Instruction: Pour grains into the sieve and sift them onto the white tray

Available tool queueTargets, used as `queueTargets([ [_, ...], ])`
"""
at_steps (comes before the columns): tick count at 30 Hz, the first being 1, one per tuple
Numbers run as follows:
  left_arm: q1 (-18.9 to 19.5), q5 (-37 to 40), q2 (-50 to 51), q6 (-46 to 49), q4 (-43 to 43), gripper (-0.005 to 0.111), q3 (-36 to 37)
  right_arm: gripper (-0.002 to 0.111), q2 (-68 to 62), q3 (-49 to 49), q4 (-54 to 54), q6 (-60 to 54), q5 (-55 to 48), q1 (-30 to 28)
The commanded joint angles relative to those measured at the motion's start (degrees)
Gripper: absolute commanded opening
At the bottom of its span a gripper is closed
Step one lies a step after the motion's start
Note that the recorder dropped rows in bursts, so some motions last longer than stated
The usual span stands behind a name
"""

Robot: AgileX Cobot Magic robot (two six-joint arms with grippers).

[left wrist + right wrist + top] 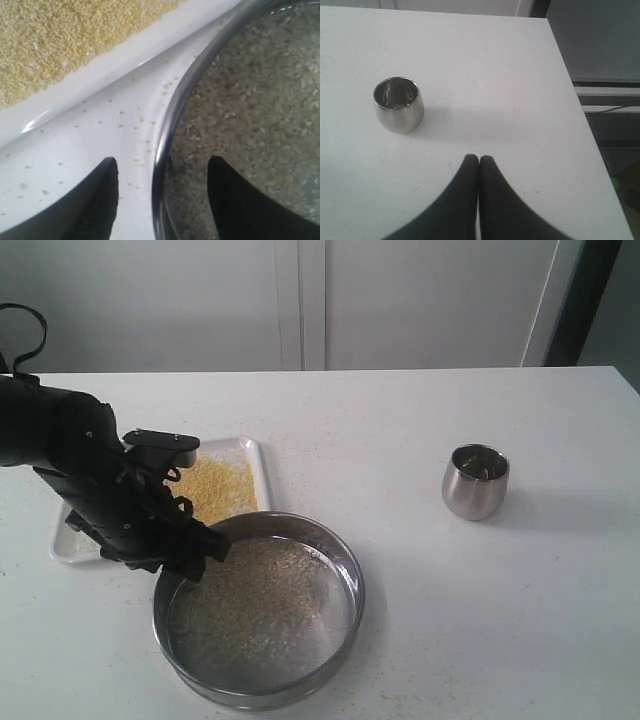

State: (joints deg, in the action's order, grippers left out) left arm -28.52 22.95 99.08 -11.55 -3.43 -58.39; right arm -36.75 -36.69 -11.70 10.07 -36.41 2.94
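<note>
A robot's left pincer (162,200) hangs with its jaws spread wide at the far-left rim of the sieve (250,695), one black finger outside the steel ring and one over the mesh, gripping nothing. The sieve sits at lower centre of the table (420,400), holding only coarse pale grains (265,600). The fine yellow grains (215,488) lie heaped on the white tray (72,538) in the left of the frame, just behind the sieve. The right pincer (479,170) is pressed together and empty, well back from the steel cup (475,480) at right. The main risk is probably a snag: with the rim running between the fingers, a crooked withdrawal could catch it, jolt the sieve and throw pale grains onto the sifted heap or the already speckled table. No brand, label or writing is legible anywhere.
</note>
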Motion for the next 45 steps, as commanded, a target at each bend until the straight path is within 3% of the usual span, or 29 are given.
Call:
queueTargets([
  [1,-0.3,2.1,-2.5,-0.1,-0.3,0.058,-0.1,0.000,0.1,0.2,0.1,0.3,0.5,-0.3],
  [8,-0.2,6.1,-5.2,-0.1,0.3,0.051,-0.2,0.000,0.1,0.2,0.1,0.3,0.5,-0.3],
  [23,-0.2,12.1,-10.9,-0.4,0.9,0.001,-0.3,0.000,0.1,0.2,0.1,0.3,0.5,-0.3],
  [30,-0.2,13.4,-13.2,-1.6,3.4,0.000,-0.4,0.000,0.1,0.2,0.1,0.3,0.5,-0.3],
  [32,-0.1,14.7,-13.8,-5.0,8.5,0.000,-0.4,0.000,0.1,0.2,0.1,0.3,0.5,-0.3],
  [34,1.4,16.3,-14.4,-7.5,10.4,0.000,-0.4,0.000,0.1,0.2,0.1,0.3,0.5,-0.3],
  [40,12.1,20.0,-16.4,-7.9,10.4,0.000,-0.4,0.000,0.1,0.2,0.1,0.3,0.5,-0.3],
  [45,18.6,20.5,-17.7,-7.9,9.5,0.000,-0.4,0.000,0.1,0.2,0.1,0.3,0.5,-0.3],
])
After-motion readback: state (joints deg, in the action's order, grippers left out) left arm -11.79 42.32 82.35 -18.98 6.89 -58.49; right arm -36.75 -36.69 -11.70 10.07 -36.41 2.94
